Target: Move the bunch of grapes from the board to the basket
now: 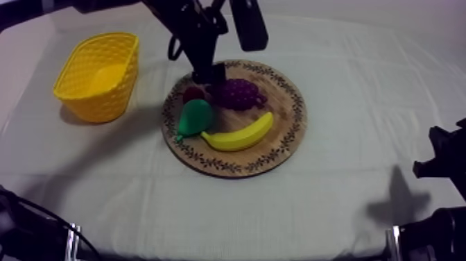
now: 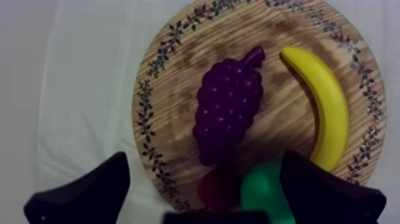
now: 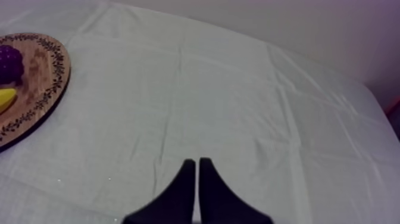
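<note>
The purple bunch of grapes (image 1: 237, 94) lies on the far half of the round wooden board (image 1: 281, 114). My left arm comes in from the upper left, and my left gripper (image 1: 208, 73) hovers over the board's far rim, just beside the grapes. In the left wrist view the left gripper (image 2: 205, 158) is open above the grapes (image 2: 229, 110), its fingers (image 2: 89, 190) spread wide to either side with nothing between them. The yellow basket (image 1: 104, 97) stands at the left. My right gripper (image 3: 197, 164) is shut on nothing, low at the right (image 1: 444, 163).
A banana (image 1: 239, 135), a green pear (image 1: 194, 116) and a small red fruit (image 1: 192, 92) share the board with the grapes. The pear (image 2: 262, 187) and red fruit (image 2: 217, 187) lie close to the grapes' narrow tip. Bare cloth separates board and basket.
</note>
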Robot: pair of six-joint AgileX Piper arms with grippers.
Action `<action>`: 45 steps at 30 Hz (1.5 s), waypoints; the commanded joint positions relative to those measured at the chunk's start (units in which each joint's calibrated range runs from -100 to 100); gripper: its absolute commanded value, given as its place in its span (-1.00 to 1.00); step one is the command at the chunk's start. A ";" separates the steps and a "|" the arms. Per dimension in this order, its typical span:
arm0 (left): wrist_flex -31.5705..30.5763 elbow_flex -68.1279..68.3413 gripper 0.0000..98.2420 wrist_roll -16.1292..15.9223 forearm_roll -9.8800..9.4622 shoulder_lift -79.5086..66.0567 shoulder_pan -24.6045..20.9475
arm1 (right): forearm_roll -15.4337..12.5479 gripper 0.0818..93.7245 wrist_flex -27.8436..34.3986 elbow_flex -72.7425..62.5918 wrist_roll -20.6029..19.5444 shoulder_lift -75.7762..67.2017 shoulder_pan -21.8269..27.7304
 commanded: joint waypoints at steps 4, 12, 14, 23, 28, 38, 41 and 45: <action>-0.03 -1.48 0.97 -0.36 0.23 4.17 0.15 | 0.00 -1.00 -0.01 0.04 0.00 -0.02 0.02; -0.13 -5.63 0.97 -0.57 0.23 9.70 0.65 | 0.00 -1.00 -0.01 0.04 0.00 -0.02 0.02; -0.13 -6.58 0.97 -0.57 0.21 10.70 0.77 | 0.00 -1.00 -0.01 0.04 0.00 -0.02 0.02; 0.54 -9.37 0.97 -0.31 0.33 14.76 0.65 | 0.00 -1.00 -0.01 0.04 0.00 -0.02 0.02; 2.17 -11.77 0.97 -0.23 0.48 17.62 0.36 | 0.00 -1.00 -0.01 0.04 0.00 -0.02 0.02; 3.98 -15.71 0.97 -0.15 0.97 21.62 0.47 | 0.00 -1.00 -0.01 0.04 0.03 -0.02 0.02; 4.25 -16.53 0.97 0.10 0.96 22.63 0.57 | 0.00 -1.00 -0.01 0.04 0.03 -0.02 0.02; 5.70 -18.43 0.96 0.29 0.96 24.01 0.69 | 0.00 -1.00 -0.01 0.04 0.00 -0.02 0.02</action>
